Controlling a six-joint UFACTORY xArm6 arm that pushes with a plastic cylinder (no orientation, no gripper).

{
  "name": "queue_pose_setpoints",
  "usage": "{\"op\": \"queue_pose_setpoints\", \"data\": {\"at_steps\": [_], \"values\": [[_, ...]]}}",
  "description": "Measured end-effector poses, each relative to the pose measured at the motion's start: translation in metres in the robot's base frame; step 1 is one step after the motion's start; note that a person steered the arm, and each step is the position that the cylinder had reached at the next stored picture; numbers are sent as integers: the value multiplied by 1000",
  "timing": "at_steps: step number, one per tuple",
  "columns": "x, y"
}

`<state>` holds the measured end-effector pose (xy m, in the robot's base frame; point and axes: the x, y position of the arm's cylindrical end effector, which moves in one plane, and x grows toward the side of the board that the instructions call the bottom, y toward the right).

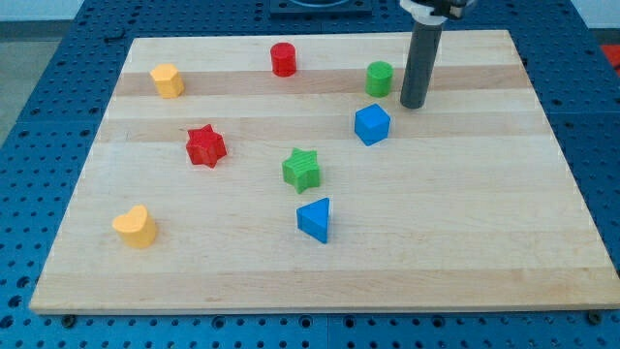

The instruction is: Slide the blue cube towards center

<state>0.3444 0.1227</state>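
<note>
- On the view's far left sit the yellow block (168, 80) near the top and the yellow heart (135, 226) lower down; both are well apart from anything I mean to push, so I see no risk there.
- The red star (205, 145) and red cylinder (283, 59) also lie clear of the likely path.
- The green star (301, 169) and blue triangle (314, 219) sit near the board's middle (my main worry): a long shove could drive the cube into them.
- The blue cube (372, 124) lies right of centre, in the upper half.
- The green cylinder (380, 78) stands just above it; a sloppy sweep might clip it.
- My tip (414, 105) (a bare rod, nothing to open or close) stands just up-right of the cube, apparently not touching; an off-centre push could spin the cube aside.
</note>
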Motion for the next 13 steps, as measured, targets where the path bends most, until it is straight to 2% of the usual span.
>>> {"op": "queue_pose_setpoints", "data": {"at_steps": [2, 5, 13], "values": [[31, 14], [46, -23], [48, -98]]}}
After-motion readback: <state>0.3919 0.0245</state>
